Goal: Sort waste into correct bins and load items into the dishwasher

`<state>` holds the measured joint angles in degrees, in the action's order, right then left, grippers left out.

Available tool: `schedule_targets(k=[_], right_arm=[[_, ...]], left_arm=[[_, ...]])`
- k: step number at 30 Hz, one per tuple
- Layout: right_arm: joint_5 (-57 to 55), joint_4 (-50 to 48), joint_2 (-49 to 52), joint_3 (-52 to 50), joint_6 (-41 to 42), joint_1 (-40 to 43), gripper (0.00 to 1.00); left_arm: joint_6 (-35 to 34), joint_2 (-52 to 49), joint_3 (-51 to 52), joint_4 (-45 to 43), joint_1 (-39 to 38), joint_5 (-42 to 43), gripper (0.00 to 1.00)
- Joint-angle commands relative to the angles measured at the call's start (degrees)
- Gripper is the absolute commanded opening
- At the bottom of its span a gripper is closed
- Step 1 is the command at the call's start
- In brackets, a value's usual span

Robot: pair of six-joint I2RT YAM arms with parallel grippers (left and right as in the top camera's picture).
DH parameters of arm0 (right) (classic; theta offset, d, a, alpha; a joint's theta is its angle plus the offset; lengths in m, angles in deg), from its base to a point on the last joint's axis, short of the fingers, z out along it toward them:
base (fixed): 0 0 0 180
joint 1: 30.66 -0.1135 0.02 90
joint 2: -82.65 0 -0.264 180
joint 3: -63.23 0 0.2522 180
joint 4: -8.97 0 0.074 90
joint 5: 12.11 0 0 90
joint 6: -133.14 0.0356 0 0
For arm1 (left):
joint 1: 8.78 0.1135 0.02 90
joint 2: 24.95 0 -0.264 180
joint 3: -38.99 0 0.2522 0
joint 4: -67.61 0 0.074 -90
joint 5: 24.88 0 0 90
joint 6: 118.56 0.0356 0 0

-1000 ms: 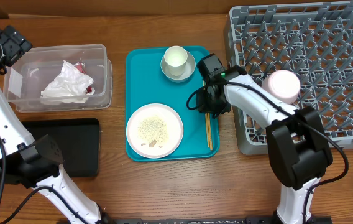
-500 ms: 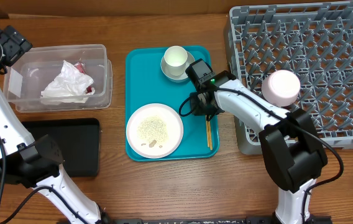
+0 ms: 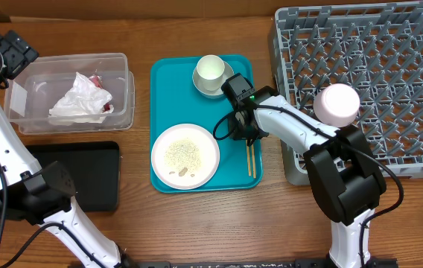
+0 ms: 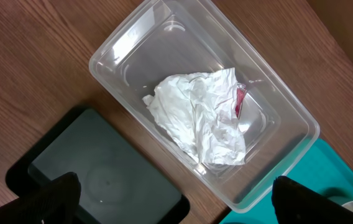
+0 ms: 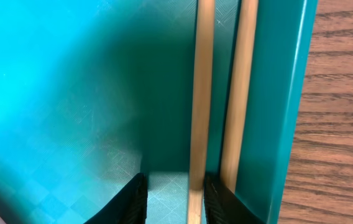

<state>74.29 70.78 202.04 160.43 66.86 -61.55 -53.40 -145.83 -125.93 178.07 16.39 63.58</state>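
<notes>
Down on teal tray (image 5: 71, 93), chopstick (image 5: 202, 93) inside right tool (image 5: 173, 198), second chopstick (image 5: 242, 93) outside.

— Where's the left arm?
— It rises from its near base along the left edge, with the wrist up at the far corner. The left claw (image 4: 178, 198) hangs with its fingers spread wide.
— And the right?
— It reaches from its near base toward the middle, with the wrist tipped straight down. The right claw (image 5: 174, 196) sits low, its fingers a narrow gap apart.
</notes>
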Motion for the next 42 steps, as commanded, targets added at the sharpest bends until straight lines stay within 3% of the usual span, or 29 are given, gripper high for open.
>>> schedule_targets(k=[1,6,11,16,22,29,36,42], right_arm=[[-0.61,0.0,0.92,-0.7,0.33,-0.02,0.32],[-0.68,-1.09,1.16,-2.16,1.46,0.0,0.14],[-0.5,-0.57,1.16,-2.01,2.12,-0.26,0.04],[2.16,3.26,0.94,2.14,3.56,-0.07,0.04],[1.62,13.7,-1.6,15.65,2.54,2.43,0.04],[-2.01,22.38,-6.25,30.47,-4.87,9.38,0.04],[-2.16,24.98,-8.15,32.02,-19.52,19.47,0.04],[-1.25,25.22,-8.07,29.64,-24.15,24.63,0.04]], left_arm=[[1.07,-0.28,-0.02,0.09,-0.07,-0.35,1.0],[1.07,-0.28,-0.02,0.09,-0.07,-0.35,1.0],[1.07,-0.28,-0.02,0.09,-0.07,-0.35,1.0],[1.07,-0.28,-0.02,0.09,-0.07,-0.35,1.0],[1.07,-0.28,-0.02,0.09,-0.07,-0.35,1.0],[1.07,-0.28,-0.02,0.09,-0.07,-0.35,1.0],[1.07,-0.28,-0.02,0.09,-0.07,-0.35,1.0],[1.07,-0.28,-0.02,0.09,-0.07,-0.37,1.0]])
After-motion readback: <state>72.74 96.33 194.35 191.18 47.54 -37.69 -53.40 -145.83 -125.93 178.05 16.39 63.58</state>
